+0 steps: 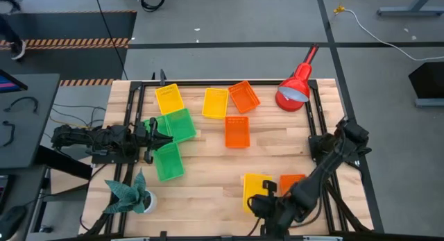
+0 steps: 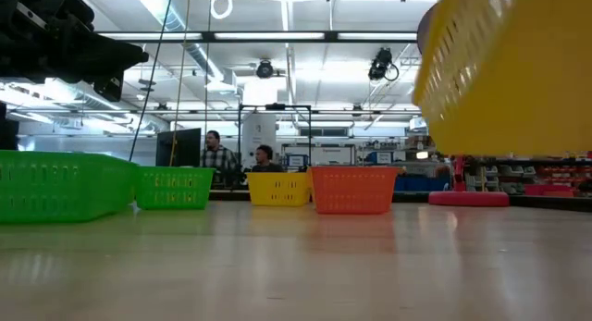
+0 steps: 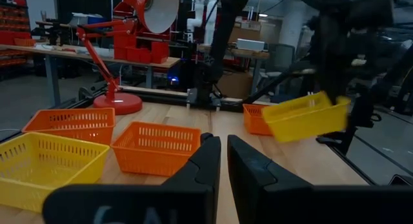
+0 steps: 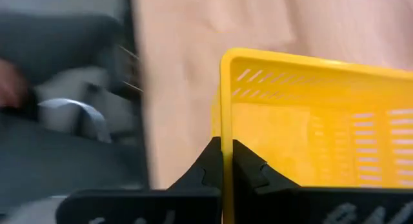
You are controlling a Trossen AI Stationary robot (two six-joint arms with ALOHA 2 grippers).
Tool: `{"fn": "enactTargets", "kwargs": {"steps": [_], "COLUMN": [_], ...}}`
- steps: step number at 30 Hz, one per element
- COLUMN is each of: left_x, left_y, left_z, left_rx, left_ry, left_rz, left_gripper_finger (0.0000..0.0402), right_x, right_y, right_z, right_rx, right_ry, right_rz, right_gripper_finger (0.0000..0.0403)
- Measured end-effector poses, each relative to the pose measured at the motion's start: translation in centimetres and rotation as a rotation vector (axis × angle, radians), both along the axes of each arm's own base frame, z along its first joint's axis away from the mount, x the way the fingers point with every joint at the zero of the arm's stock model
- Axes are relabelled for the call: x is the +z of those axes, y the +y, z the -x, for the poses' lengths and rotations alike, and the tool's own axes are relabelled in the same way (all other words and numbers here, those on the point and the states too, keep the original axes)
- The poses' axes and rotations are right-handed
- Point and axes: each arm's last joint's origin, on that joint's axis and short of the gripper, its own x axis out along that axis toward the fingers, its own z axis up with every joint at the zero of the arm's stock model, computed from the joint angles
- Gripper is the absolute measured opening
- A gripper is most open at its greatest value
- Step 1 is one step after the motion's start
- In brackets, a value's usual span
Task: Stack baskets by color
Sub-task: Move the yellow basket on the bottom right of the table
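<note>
Clearly the right gripper [image 4: 226, 161] pinches the rim of a bright yellow basket [image 4: 310, 127] with slotted mesh walls, seemingly lifted; left gripper [image 3: 222, 161] nearly closed, empty.

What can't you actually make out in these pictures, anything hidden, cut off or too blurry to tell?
- Held yellow basket, low view: cut off by the top and right edges; the right end effector gripping its rim is out of frame there.
- Orange basket near the right arm, high view: partly covered by the arm.
- Left side of the right wrist view: motion-blurred, contents unclear.
- Left end effector: holds nothing visible.
</note>
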Motion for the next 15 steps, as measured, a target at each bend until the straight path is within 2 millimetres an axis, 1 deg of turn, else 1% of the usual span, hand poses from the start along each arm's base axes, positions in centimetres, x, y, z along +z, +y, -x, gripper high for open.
{"fn": "enactTargets", "kwargs": {"steps": [2, 4, 9, 15], "left_x": [0.0, 0.0, 0.0, 0.0], "left_y": [0.0, 0.0, 0.0, 0.0], "left_z": [0.0, 0.0, 0.0, 0.0], "left_rx": [0.000, 0.000, 0.000, 0.000], "left_ry": [0.000, -0.001, -0.001, -0.001], "left_rz": [0.000, 0.000, 0.000, 0.000], "left_gripper_finger": [0.0031, 0.0028, 0.0033, 0.0036], "right_x": [-1.5, -2.9, -5.8, -6.9], "right_y": [0.4, 0.7, 1.5, 2.7], "right_z": [0.3, 0.3, 0.0, 0.8], "right_rx": [0.020, 0.045, 0.085, 0.124], "right_ry": [0.049, 0.094, 0.189, 0.214], "right_rz": [0.082, 0.127, 0.152, 0.163], "right_gripper_finger": [0.0007, 0.0007, 0.0007, 0.0007]}}
